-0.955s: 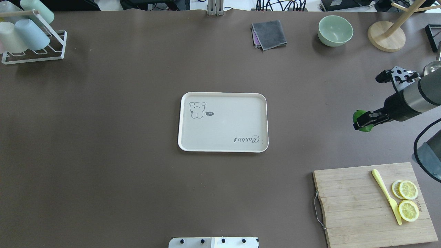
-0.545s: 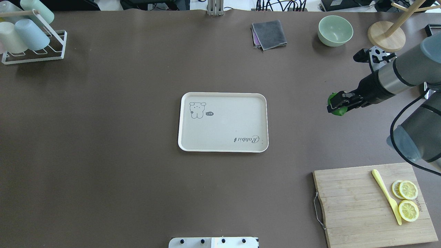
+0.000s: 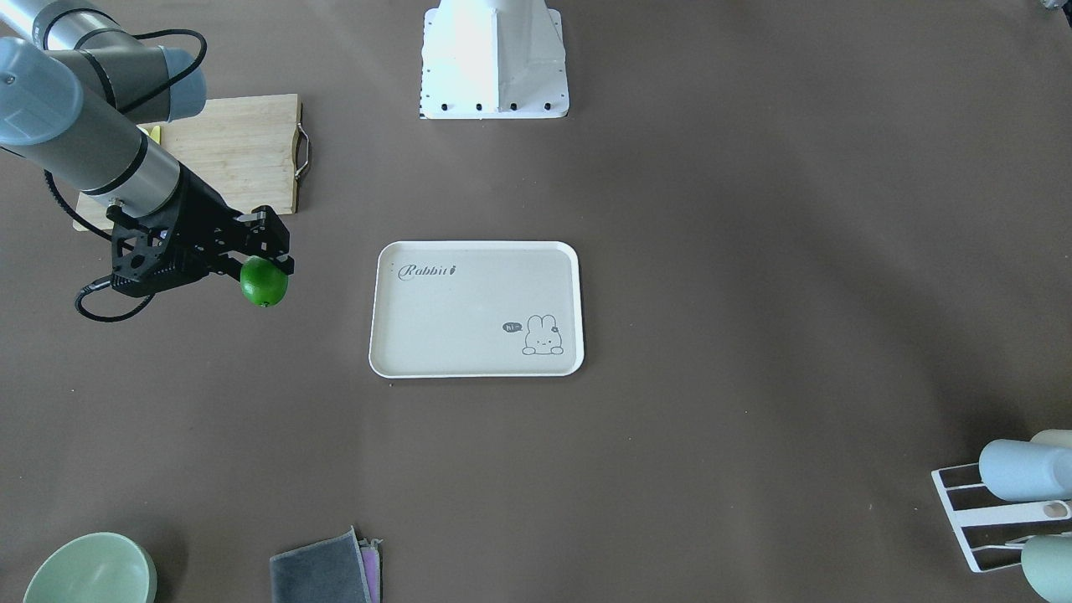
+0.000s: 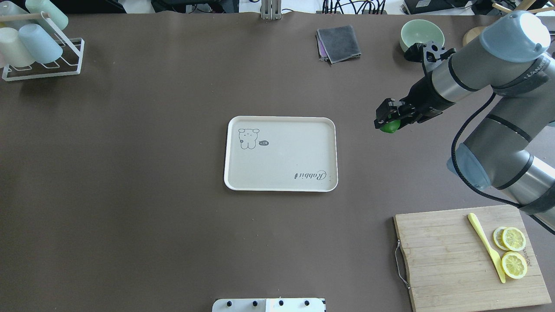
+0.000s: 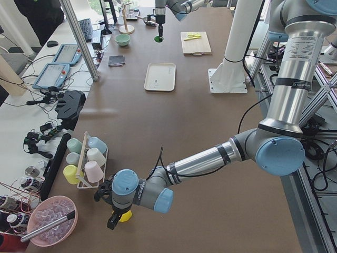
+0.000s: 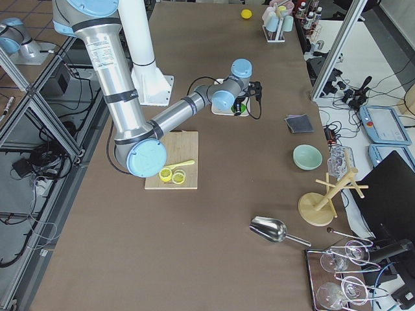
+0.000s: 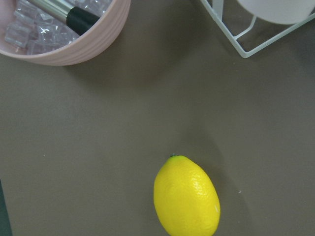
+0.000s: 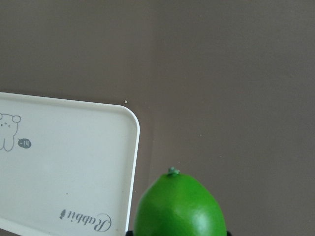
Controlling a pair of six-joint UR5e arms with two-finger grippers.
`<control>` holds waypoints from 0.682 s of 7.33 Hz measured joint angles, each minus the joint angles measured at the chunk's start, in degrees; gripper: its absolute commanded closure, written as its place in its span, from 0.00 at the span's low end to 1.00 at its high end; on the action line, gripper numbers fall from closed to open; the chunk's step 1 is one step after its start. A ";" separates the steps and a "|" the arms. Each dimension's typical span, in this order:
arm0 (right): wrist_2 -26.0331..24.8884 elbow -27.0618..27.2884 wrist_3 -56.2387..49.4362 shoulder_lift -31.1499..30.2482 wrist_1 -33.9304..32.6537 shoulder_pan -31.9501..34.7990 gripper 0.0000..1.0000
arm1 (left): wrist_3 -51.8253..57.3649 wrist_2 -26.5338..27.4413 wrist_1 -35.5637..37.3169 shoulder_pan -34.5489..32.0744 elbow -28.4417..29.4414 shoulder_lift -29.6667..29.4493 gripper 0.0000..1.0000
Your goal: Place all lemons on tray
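My right gripper (image 4: pixel 387 123) is shut on the glossy green lemon (image 4: pixel 390 126) and holds it above the table, a little right of the cream tray (image 4: pixel 282 160). In the front view the green lemon (image 3: pixel 265 283) hangs left of the tray (image 3: pixel 469 318), which holds nothing. In the right wrist view the green lemon (image 8: pixel 179 209) fills the bottom, with the tray corner (image 8: pixel 64 172) to its left. The yellow lemon (image 7: pixel 187 199) lies on the table below my left wrist camera. In the exterior left view my left gripper (image 5: pixel 112 220) is over it (image 5: pixel 125 216); I cannot tell if it is open.
A wooden cutting board (image 4: pixel 446 255) with lemon slices (image 4: pixel 514 251) and a yellow knife (image 4: pixel 485 247) lies at the near right. A green bowl (image 4: pixel 422 37), grey cloth (image 4: pixel 339 42) and cup rack (image 4: pixel 39 52) stand along the far edge. A pink bowl (image 7: pixel 59 29) sits near the yellow lemon.
My right gripper has carried the green lemon leftward and farther from the robot, closer to the tray's right side. The tray has not moved.
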 measured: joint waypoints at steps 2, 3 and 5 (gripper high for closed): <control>-0.83 -0.07 0.91 1.39 -0.23 -0.59 1.00 | -0.35 0.14 -0.33 0.37 3.20 -2.79 0.02; -1.63 -0.09 1.79 2.06 -0.25 -1.19 1.00 | -0.43 0.12 -0.35 0.87 4.46 -3.65 0.02; -2.91 0.03 2.63 2.93 -0.26 -2.09 1.00 | -1.48 0.05 -0.26 2.85 5.57 -4.27 0.02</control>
